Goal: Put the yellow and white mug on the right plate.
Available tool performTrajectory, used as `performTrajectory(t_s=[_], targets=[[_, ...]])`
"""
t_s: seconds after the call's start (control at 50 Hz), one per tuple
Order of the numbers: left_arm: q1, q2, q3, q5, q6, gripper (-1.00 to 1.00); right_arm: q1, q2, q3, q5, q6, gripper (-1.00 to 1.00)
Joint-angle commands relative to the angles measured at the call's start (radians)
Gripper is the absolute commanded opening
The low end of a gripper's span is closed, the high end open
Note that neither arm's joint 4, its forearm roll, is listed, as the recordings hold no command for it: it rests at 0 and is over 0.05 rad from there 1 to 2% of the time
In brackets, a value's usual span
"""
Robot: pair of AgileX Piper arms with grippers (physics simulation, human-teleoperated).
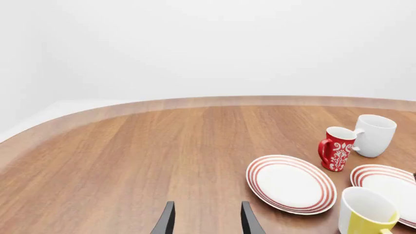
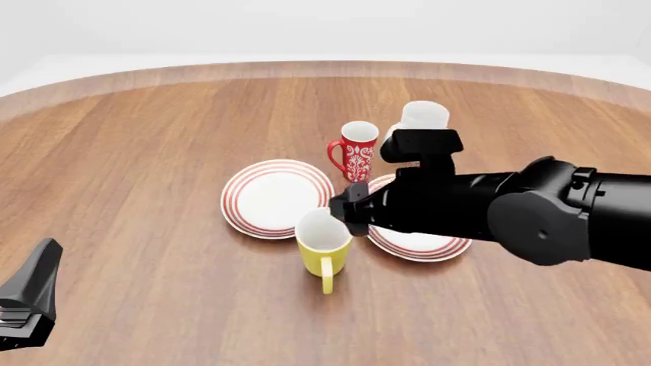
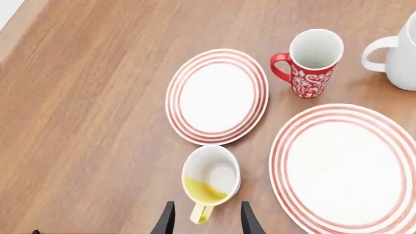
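The light is bright, even and soft in all three views, and no single source can be told. The wooden surface [image 2: 152, 191] has a gentle sheen, without strong glare. Shadows are faint and diffuse: a soft dark patch lies under the yellow and white mug [image 2: 323, 245] and under the black right arm [image 2: 508, 210] where it covers the right plate [image 2: 422, 245]. The red patterned mug [image 3: 311, 62] and the white mug [image 1: 375, 135] throw only pale shadows. Everything is sharp, with no motion blur and no noise. The far edge of the surface bends in the left wrist view.
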Motion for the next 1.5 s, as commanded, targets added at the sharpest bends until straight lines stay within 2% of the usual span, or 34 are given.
performTrajectory(t_s=[0.02, 0.36, 0.78, 1.18, 1.5], targets=[[0.000, 0.000, 0.000, 0.000, 0.000, 1.00, 0.021, 0.041, 0.029, -0.059, 0.027, 1.00], [0.000, 0.000, 0.000, 0.000, 0.000, 1.00, 0.050, 0.098, 0.080, -0.148, 0.070, 1.00], [0.000, 0.000, 0.000, 0.000, 0.000, 1.00, 0.058, 0.155, 0.118, -0.238, 0.096, 1.00], [0.000, 0.000, 0.000, 0.000, 0.000, 1.00, 0.079, 0.243, 0.172, -0.365, 0.146, 1.00], [0.000, 0.000, 0.000, 0.000, 0.000, 1.00, 0.089, 0.284, 0.173, -0.410, 0.163, 1.00]])
